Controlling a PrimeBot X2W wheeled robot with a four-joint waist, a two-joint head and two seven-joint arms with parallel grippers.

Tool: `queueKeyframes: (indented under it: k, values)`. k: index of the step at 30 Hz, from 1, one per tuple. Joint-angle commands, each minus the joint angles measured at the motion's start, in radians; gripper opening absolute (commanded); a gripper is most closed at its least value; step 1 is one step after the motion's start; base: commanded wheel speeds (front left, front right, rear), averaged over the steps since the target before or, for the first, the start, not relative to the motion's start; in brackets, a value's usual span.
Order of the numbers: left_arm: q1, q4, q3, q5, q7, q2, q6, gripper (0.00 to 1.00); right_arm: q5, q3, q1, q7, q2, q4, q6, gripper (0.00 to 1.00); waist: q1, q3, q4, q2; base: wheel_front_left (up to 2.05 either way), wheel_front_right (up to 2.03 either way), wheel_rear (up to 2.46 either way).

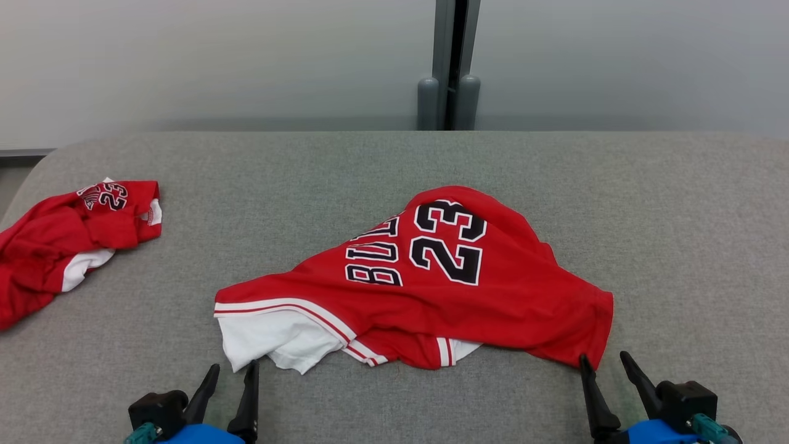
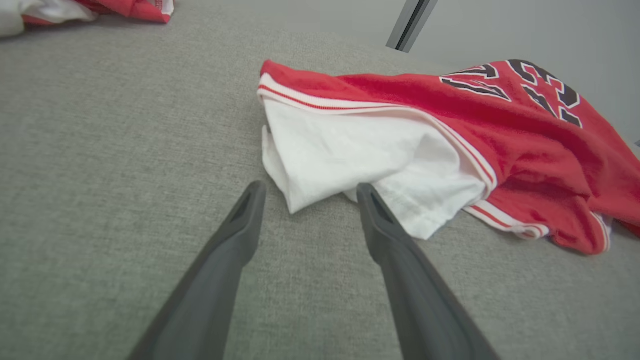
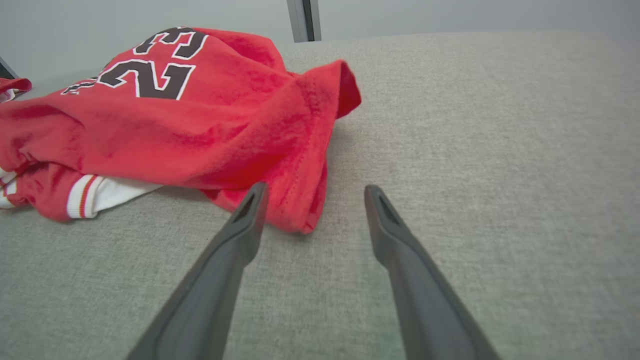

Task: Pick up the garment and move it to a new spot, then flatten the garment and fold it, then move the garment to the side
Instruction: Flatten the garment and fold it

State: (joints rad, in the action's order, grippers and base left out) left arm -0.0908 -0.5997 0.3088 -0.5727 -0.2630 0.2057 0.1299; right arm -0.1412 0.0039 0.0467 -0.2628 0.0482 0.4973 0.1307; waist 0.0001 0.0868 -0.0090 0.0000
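Note:
The garment (image 1: 493,290) is a red jersey with black "23" lettering and white trim, lying crumpled in the middle of the grey table. My left gripper (image 1: 233,370) stands open at the near edge, its tips just short of the white sleeve corner (image 2: 330,160). My right gripper (image 1: 605,359) is open too, at the garment's near right corner (image 3: 300,200), with the red hem lying between and ahead of its fingers. Neither gripper holds cloth. In the wrist views the left gripper (image 2: 307,192) and right gripper (image 3: 315,195) have their jaws wide apart.
A second red and white garment (image 1: 61,240) lies bunched at the table's left edge. The grey fabric tabletop (image 1: 678,234) stretches bare to the right and behind. A grey post (image 1: 449,68) stands against the wall beyond the far edge.

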Motion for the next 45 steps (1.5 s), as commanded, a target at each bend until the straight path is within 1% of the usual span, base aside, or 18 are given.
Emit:
queueKeyframes:
  k: [1, 9, 11, 12, 16, 19, 26, 30, 31, 32, 33, 34, 35, 36, 37, 38, 40, 45]
  values:
    - [-0.023, -0.011, 0.01, -0.013, -0.002, 0.014, 0.002, 1.0, 0.009, 0.001, 0.016, -0.003, 0.004, -0.006, 0.0, 1.0, -0.0001, 0.01, -0.003, 0.0, 0.0, 0.0, 0.0]
    - [-0.072, -0.034, 0.035, -0.068, -0.002, 0.032, 0.002, 1.0, 0.012, 0.005, 0.029, -0.003, 0.004, -0.021, 0.0, 1.0, -0.0001, 0.044, -0.02, 0.0, 0.0, 0.0, 0.0]
    - [-0.08, -0.021, 0.048, -0.081, -0.003, 0.035, 0.002, 0.0, 0.012, 0.006, 0.031, -0.003, 0.004, -0.022, 0.0, 1.0, -0.0001, 0.047, -0.021, 0.0, 0.0, 0.0, 0.0]
    - [-0.081, -0.014, 0.055, -0.09, -0.003, 0.036, 0.002, 0.0, 0.012, 0.006, 0.033, -0.003, 0.004, -0.021, 0.0, 1.0, -0.0001, 0.048, -0.022, 0.0, 0.0, 0.0, 0.0]
    - [-0.085, 0.032, 0.08, -0.111, -0.002, 0.049, 0.002, 0.0, 0.009, 0.001, 0.035, -0.003, 0.004, -0.022, 0.0, 1.0, -0.0001, 0.043, -0.015, 0.0, 0.0, 0.0, 0.0]
    - [-0.076, 0.087, 0.076, -0.1, -0.002, 0.055, 0.002, 0.0, 0.0, -0.002, 0.029, -0.003, 0.004, -0.017, 0.0, 1.0, -0.0001, 0.03, 0.0, 0.0, 0.0, 0.0, 0.0]
    - [-0.026, 0.222, 0.108, -0.045, -0.002, 0.048, 0.002, 0.0, -0.032, -0.005, 0.007, -0.003, 0.004, 0.0, 0.0, 1.0, -0.0001, -0.014, 0.049, 0.0, 0.0, 0.0, 0.0]
    - [0.006, 0.267, 0.095, -0.033, -0.003, 0.033, 0.002, 0.0, -0.042, -0.009, 0.002, -0.003, 0.004, 0.001, 0.0, 1.0, -0.0001, -0.021, 0.07, 0.0, 0.0, 0.0, 0.0]
    - [0.011, 0.262, 0.089, -0.036, -0.002, 0.034, 0.002, 0.11, -0.044, -0.009, 0.002, -0.003, 0.004, 0.002, 0.0, 1.0, -0.0001, -0.02, 0.072, 0.0, 0.0, 0.0, 0.0]
    - [0.008, 0.254, 0.083, -0.033, -0.003, 0.038, 0.002, 0.31, -0.044, -0.007, 0.004, -0.003, 0.004, 0.001, 0.0, 1.0, -0.0001, -0.017, 0.072, 0.0, 0.0, 0.0, 0.0]
    - [0.004, 0.236, 0.073, -0.036, -0.002, 0.041, 0.002, 0.33, -0.044, -0.002, 0.009, -0.003, 0.004, 0.001, 0.0, 1.0, -0.0001, -0.014, 0.07, 0.0, 0.0, 0.0, 0.0]
    - [-0.004, 0.218, 0.064, -0.039, -0.002, 0.044, 0.002, 0.31, -0.043, 0.002, 0.015, -0.003, 0.004, 0.0, 0.0, 1.0, -0.0001, -0.011, 0.066, 0.0, 0.0, 0.0, 0.0]
    - [-0.019, 0.2, 0.054, -0.039, -0.002, 0.048, 0.002, 0.33, -0.042, 0.007, 0.022, -0.003, 0.004, -0.001, 0.0, 1.0, -0.0001, -0.005, 0.06, 0.0, 0.0, 0.0, 0.0]
    - [-0.033, 0.175, 0.035, -0.033, -0.002, 0.052, 0.002, 0.43, -0.039, 0.008, 0.028, -0.003, 0.005, -0.003, 0.0, 1.0, -0.0001, -0.002, 0.053, 0.0, 0.0, 0.0, 0.0]
    - [-0.045, 0.15, 0.016, -0.027, -0.003, 0.055, 0.002, 0.84, -0.037, 0.011, 0.031, -0.003, 0.005, -0.005, 0.0, 1.0, -0.0001, 0.001, 0.046, 0.0, 0.0, 0.0, 0.0]
    - [-0.057, 0.126, -0.008, -0.021, -0.002, 0.054, 0.002, 1.0, -0.034, 0.014, 0.032, -0.003, 0.004, -0.007, 0.0, 1.0, -0.0001, 0.002, 0.039, 0.0, 0.0, 0.0, 0.0]
    - [-0.071, 0.072, -0.046, 0.004, -0.002, 0.051, 0.002, 1.0, -0.03, 0.015, 0.033, -0.003, 0.005, -0.012, 0.0, 1.0, -0.0001, -0.001, 0.024, 0.0, 0.0, 0.0, 0.0]
    - [-0.064, 0.037, -0.109, 0.068, -0.003, 0.027, 0.002, 1.0, -0.025, 0.009, 0.01, -0.003, 0.004, -0.051, 0.0, 1.0, -0.0001, -0.022, -0.005, 0.0, 0.0, 0.0, 0.0]
